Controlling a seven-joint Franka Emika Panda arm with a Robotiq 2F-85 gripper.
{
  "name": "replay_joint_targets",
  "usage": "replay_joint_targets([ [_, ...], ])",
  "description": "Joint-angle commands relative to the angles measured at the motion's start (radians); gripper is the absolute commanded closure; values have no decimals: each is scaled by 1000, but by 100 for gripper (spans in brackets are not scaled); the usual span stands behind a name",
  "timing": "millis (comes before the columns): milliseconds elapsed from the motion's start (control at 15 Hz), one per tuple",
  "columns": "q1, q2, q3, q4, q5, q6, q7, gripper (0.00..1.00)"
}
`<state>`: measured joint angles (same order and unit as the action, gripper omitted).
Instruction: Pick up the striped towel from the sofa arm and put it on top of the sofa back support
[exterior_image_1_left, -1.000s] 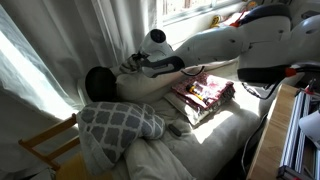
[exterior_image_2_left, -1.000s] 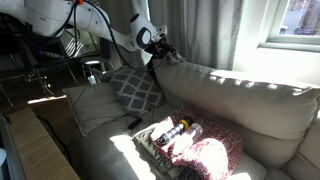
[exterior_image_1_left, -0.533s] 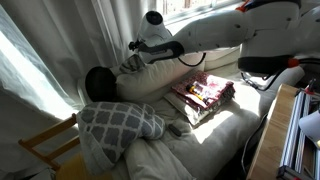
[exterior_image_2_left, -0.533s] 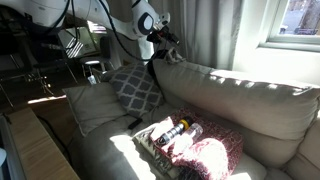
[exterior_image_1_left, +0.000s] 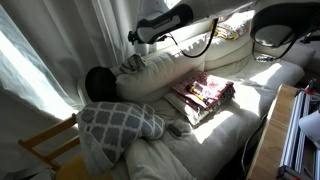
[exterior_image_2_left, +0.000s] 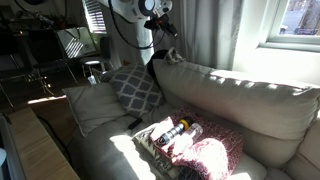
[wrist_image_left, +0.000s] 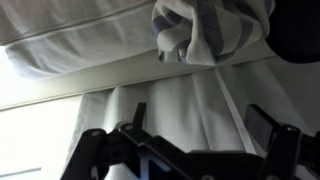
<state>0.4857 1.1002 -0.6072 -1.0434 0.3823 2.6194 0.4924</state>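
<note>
While your black two-finger gripper (exterior_image_1_left: 136, 38) hangs spread and empty, the grey-and-white striped cloth towel (exterior_image_1_left: 132, 66) lies bunched just under it, not touching, atop the left end of the cream fabric sofa back (exterior_image_1_left: 175, 72) in an exterior view.

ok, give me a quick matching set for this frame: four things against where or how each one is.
Things:
1. striped towel
2. gripper
3. checked cushion
4. red patterned cloth

Places/states:
A. open, up in the air
B. flat on the seat, in sunlight
C. on top of the sofa back
D. leaning at the seat's end

Pairs: 1-C, 2-A, 3-D, 4-B
</note>
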Motion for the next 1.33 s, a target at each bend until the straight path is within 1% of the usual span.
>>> replay_joint_targets([
  [0, -65, -184, 186, -146, -166, -121, -23, 0],
  [67, -80, -211, 214, -167, -206, -154, -16, 0],
  [267, -110, -266, 265, -232, -319, -222, -19, 0],
  [467, -146, -310, 332, -301, -378, -245, -43, 0],
  [667, -186, -353, 404, -373, -387, -222, -88, 0],
  [867, -220, -384, 458, -430, -373, -219, -115, 0],
  [933, -211, -323, 439, -334, -397, -232, -67, 0],
  [1267, -219, -328, 452, -335, -401, -232, -68, 0],
])
